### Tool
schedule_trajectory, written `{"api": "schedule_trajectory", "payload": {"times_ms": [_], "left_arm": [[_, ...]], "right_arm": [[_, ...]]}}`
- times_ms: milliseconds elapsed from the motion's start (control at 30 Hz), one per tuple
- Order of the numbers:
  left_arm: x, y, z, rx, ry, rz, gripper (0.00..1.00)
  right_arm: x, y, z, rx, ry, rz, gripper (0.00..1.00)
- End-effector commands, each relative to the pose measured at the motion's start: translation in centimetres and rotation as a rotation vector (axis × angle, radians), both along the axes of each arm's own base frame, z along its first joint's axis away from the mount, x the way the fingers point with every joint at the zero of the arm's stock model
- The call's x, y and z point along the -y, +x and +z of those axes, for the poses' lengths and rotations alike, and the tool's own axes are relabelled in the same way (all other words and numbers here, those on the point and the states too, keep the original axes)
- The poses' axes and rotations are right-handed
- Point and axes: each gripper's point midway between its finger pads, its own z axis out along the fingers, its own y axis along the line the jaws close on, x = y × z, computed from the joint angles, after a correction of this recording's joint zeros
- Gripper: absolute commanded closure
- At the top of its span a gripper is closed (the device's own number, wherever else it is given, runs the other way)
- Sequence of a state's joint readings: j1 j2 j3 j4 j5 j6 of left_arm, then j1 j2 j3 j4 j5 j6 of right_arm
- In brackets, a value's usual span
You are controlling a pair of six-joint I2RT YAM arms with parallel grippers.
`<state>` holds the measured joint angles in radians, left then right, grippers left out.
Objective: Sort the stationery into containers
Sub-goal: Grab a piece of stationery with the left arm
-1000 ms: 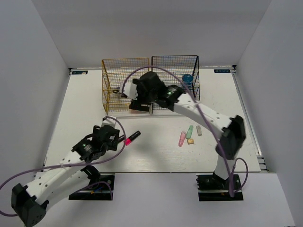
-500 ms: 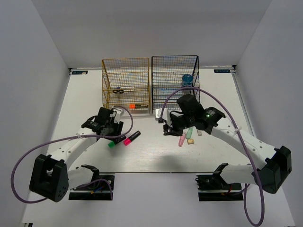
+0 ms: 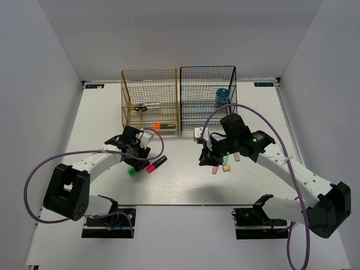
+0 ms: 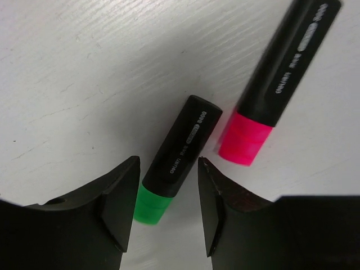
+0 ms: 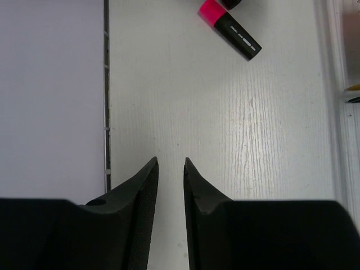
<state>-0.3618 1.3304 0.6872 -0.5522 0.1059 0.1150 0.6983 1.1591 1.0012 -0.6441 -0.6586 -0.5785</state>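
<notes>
Straddling the green-capped highlighter just beside the pink-capped highlighter on the counter, left fingers apart, not clamped. Centring on its barrel before closing, likely best. Right fingers narrowly apart, empty.

On your table, the left highlighter lies just beside the right highlighter, with the sticks well to their right. Behind stand the left rack and the right rack, which holds a jar.

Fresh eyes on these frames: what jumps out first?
Two tall wire racks stand at the far edge of the table, the gold-yellow rack left of the black rack. Nearer, the left gripper has its fingers astride a green-capped highlighter lying flat, with a pink-capped highlighter just beside it. The right gripper hangs by the pastel sticks, centre-right.
</notes>
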Motion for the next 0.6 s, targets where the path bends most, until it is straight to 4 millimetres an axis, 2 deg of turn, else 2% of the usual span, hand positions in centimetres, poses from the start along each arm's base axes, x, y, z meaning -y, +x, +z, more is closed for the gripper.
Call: {"api": "schedule_trajectory", "payload": {"times_ms": [0, 67, 133, 233, 267, 300, 367, 400, 433, 533, 567], "left_arm": [[-0.1, 0.5, -0.1, 0.019, 0.062, -0.049, 0.44], [-1.2, 0.2, -0.9, 0.004, 0.152, -0.060, 0.46], [-0.9, -0.3, -1.2, -0.002, 0.182, -0.095, 0.46], [-1.1, -0.8, -1.7, -0.026, 0.203, -0.101, 0.55], [-1.1, -0.7, -1.8, -0.029, 0.205, -0.102, 0.60], [-1.3, -1.1, -1.9, -0.049, 0.212, -0.104, 0.72], [-1.2, -1.0, -2.0, -0.059, 0.217, -0.103, 0.85], [-1.4, -1.4, -2.1, -0.078, 0.223, -0.097, 0.94], [-1.3, -1.4, -2.0, -0.081, 0.217, -0.093, 0.96], [-0.2, 0.0, 0.7, -0.008, 0.154, -0.051, 1.00], [0.4, 0.6, 1.8, 0.018, 0.128, -0.047, 1.00]], "right_arm": [[-0.3, -0.1, 1.1, -0.011, 0.065, 0.005, 0.72], [-0.2, -0.2, 1.4, -0.018, 0.077, 0.006, 0.72], [0.0, 0.0, 1.5, -0.014, 0.083, -0.005, 0.72], [0.2, 0.0, 1.7, -0.010, 0.095, -0.011, 0.72], [0.2, -0.1, 1.8, -0.006, 0.100, -0.008, 0.72], [0.3, -0.1, 1.8, -0.011, 0.104, -0.010, 0.72], [0.5, 0.0, 1.7, -0.012, 0.105, -0.018, 0.72], [0.6, -0.1, 1.8, -0.013, 0.108, -0.016, 0.72], [0.7, 0.2, 1.9, -0.008, 0.111, -0.025, 0.72], [0.9, 0.0, 2.0, -0.005, 0.119, -0.025, 0.72], [0.9, 0.1, 1.9, -0.007, 0.116, -0.028, 0.68]]}}
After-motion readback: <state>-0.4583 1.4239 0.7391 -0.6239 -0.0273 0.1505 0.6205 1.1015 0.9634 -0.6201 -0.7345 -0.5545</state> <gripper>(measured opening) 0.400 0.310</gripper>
